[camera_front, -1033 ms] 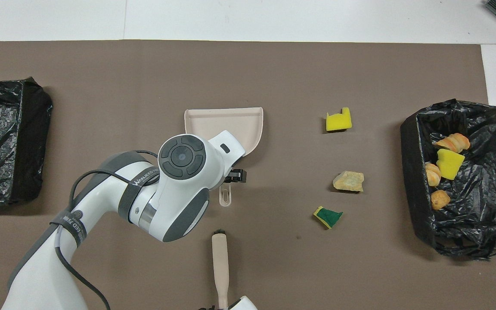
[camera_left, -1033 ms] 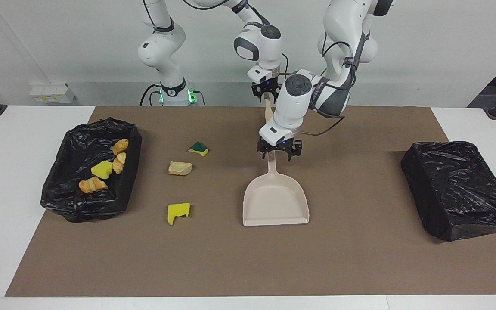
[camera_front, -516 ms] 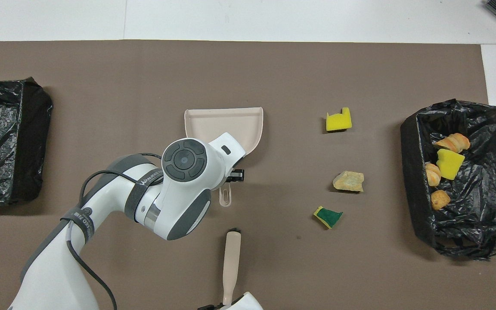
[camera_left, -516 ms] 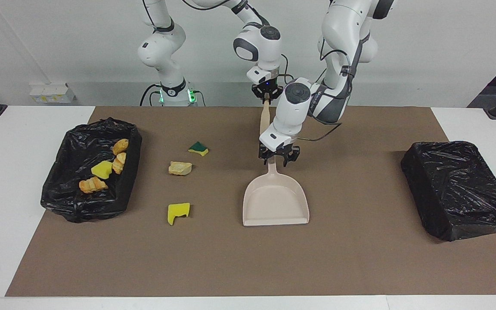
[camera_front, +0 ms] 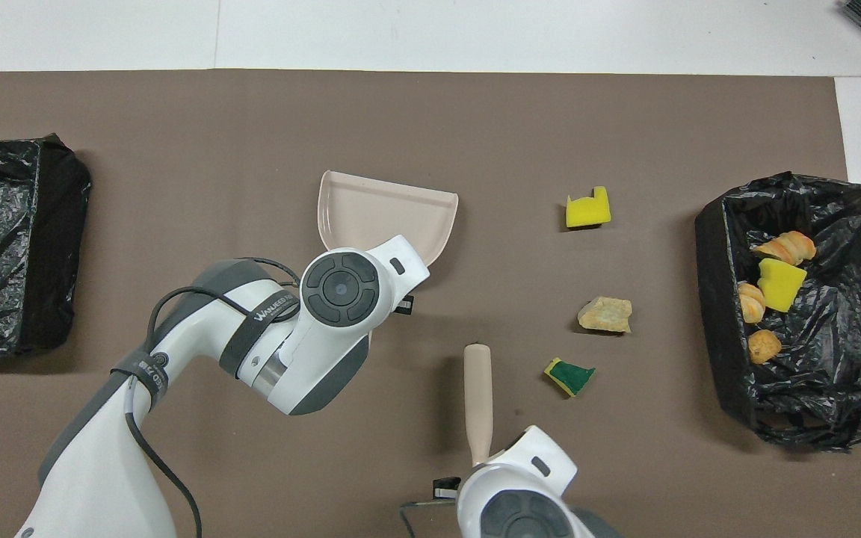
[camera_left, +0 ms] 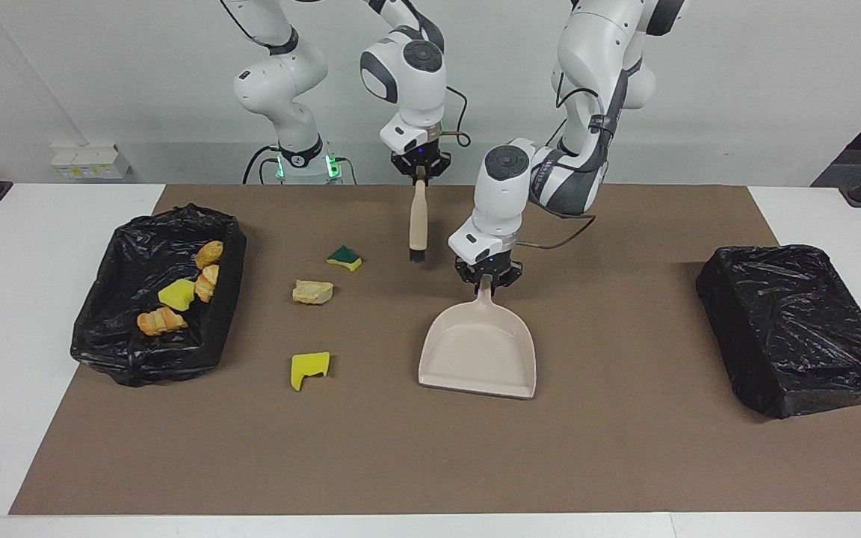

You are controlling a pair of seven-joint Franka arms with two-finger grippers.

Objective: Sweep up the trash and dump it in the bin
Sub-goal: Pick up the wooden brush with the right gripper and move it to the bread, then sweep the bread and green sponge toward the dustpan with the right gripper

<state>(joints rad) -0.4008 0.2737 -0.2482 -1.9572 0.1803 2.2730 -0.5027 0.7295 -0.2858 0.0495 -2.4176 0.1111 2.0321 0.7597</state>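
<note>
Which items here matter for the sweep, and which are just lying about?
In play: green-and-yellow sponge, bread lump, yellow sponge chunk on the mat; brush in right gripper; dustpan in left gripper; bin holding trash.

Idle: second black-lined bin, brown mat.

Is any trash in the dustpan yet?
No: the dustpan, held by the left gripper, is bare inside, and three scraps, including the yellow sponge chunk, lie on the mat.
</note>
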